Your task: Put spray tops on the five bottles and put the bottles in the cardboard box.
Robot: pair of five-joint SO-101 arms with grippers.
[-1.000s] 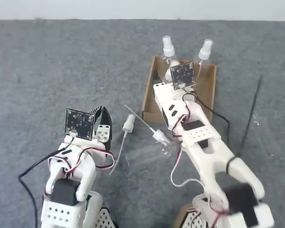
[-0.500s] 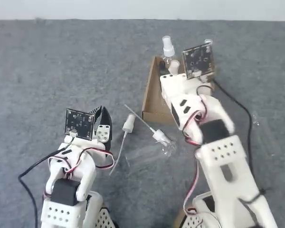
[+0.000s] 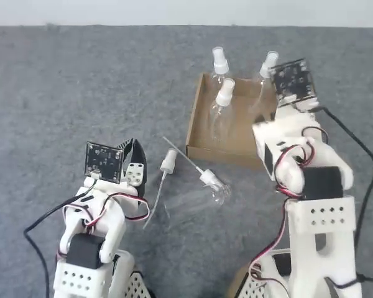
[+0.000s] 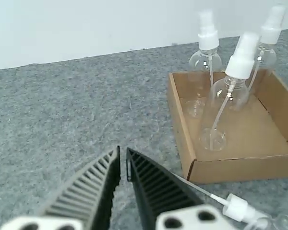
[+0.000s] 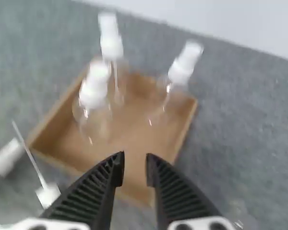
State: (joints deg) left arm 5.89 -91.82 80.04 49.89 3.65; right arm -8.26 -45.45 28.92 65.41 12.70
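The cardboard box [image 3: 219, 153] is a shallow brown tray with thin walls, set on coarse grey carpet [image 3: 81, 81]. Three clear, round-bodied bottles stand upright in it, each with a white spray top: a front bottle [image 4: 224, 103], a back-left bottle [image 4: 206, 62] and a back-right bottle [image 4: 266, 50]. In the high view, the right arm partly hides the back-right bottle.

A fourth bottle [image 3: 196, 200] lies on the carpet near the box, so transparent that you can barely trace its outline. One loose spray top [image 3: 211, 180] lies at its neck; you cannot tell whether they touch. Another loose top [image 3: 168, 162] lies beside it, trailing a thin tube.

Your right gripper [image 5: 134, 160] hangs over the box's near wall, its ribbed fingers slightly apart and empty. Your left gripper [image 4: 123, 154] is above the carpet, its fingers nearly together on nothing.
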